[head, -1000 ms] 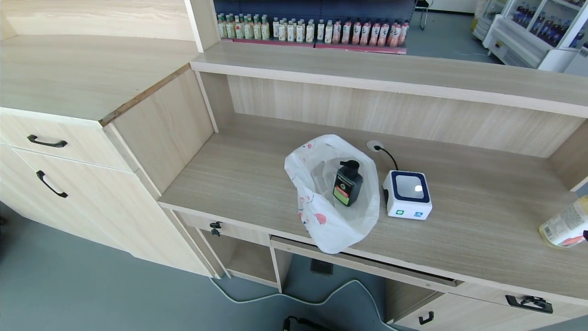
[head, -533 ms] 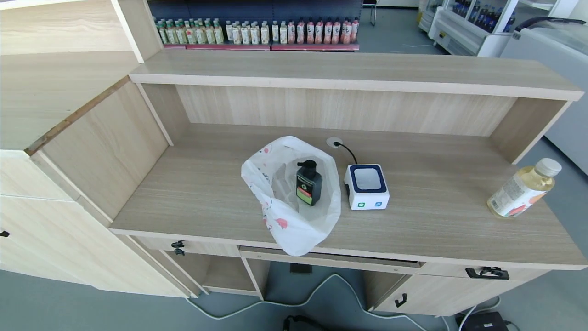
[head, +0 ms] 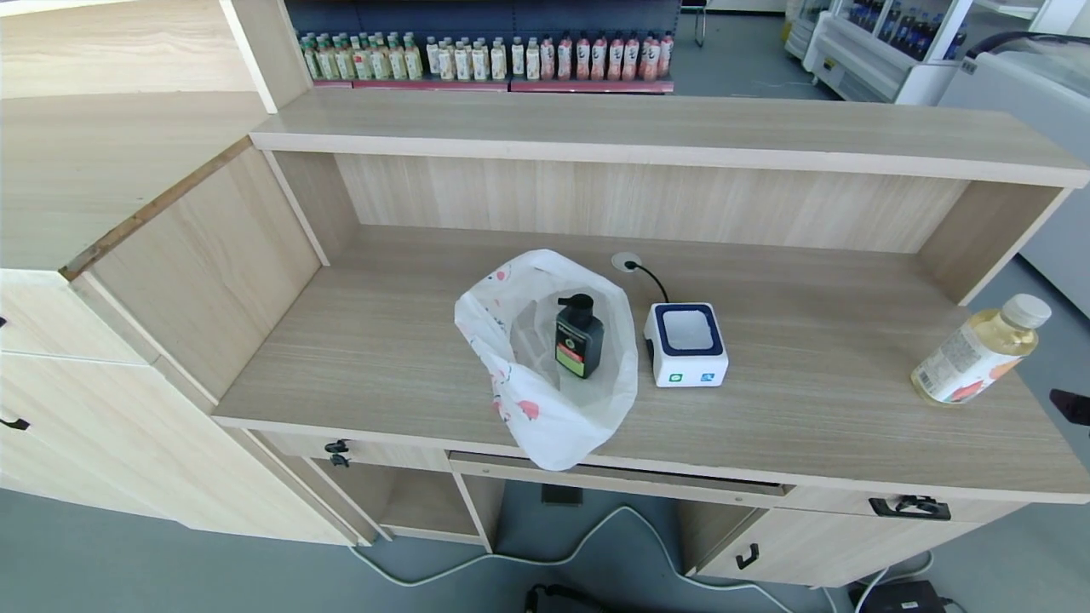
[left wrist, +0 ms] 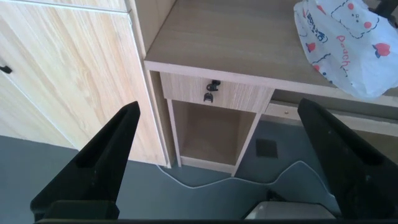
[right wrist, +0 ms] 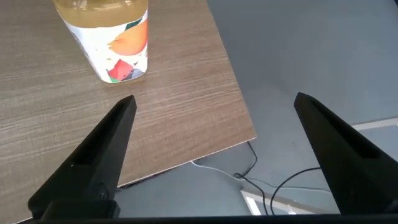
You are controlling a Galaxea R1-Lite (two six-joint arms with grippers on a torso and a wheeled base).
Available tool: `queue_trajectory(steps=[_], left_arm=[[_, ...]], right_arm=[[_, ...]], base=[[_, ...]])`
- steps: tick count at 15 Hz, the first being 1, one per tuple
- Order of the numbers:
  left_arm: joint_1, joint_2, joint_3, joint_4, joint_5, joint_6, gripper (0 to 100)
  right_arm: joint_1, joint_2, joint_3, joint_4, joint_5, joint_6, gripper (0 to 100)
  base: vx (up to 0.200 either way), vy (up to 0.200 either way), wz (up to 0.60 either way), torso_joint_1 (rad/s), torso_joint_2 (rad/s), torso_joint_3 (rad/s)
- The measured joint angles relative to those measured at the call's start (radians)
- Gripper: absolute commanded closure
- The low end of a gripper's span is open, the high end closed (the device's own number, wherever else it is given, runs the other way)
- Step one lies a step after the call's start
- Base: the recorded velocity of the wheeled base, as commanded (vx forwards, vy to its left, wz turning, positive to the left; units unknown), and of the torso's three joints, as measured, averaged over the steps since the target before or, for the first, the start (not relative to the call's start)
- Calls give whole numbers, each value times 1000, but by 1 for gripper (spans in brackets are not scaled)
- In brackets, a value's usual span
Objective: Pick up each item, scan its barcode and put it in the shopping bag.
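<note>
Wood-grain counter [head: 817, 375]; one item left out on it.

- Right claw [right wrist: 214, 99]: fingers spread wide, holding nothing. It sits off the counter's right front corner. The juice bottle [right wrist: 106, 37] stands upright just ahead of it, nearer one finger than the other, not between them. Standing that close to the edge suits a side-on grab by this arm, I judge.
- Scanner [head: 685, 343]: well to the left of the right claw, window facing up, cable running off behind it. The bottle's barcode probably has to be turned down over the glass.
- Bag [head: 545, 375]: touching the scanner's far side from the right claw, mouth propped open, likely so a scanned item has a short way to go. A black pump bottle [head: 579, 345] already stands inside.
- Left claw [left wrist: 219, 104]: fingers spread, empty, hanging higher than the counter top, out in front of the drawer. The bag is up and to its right.
</note>
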Motion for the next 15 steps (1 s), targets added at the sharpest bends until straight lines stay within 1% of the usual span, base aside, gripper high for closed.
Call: queue_trajectory(steps=[3, 8, 15], left_arm=[[-1, 0, 0, 0, 0, 0, 0], [0, 0, 0, 0, 0, 0, 0], [-1, 0, 0, 0, 0, 0, 0]], right_arm=[[28, 61, -23, -33, 2, 8, 0], [112, 132, -49, -94, 2, 46, 0], [130, 208, -60, -160, -7, 23, 0]], base=[[0, 0, 0, 0, 0, 0], [0, 0, 0, 0, 0, 0], [0, 0, 0, 0, 0, 0]])
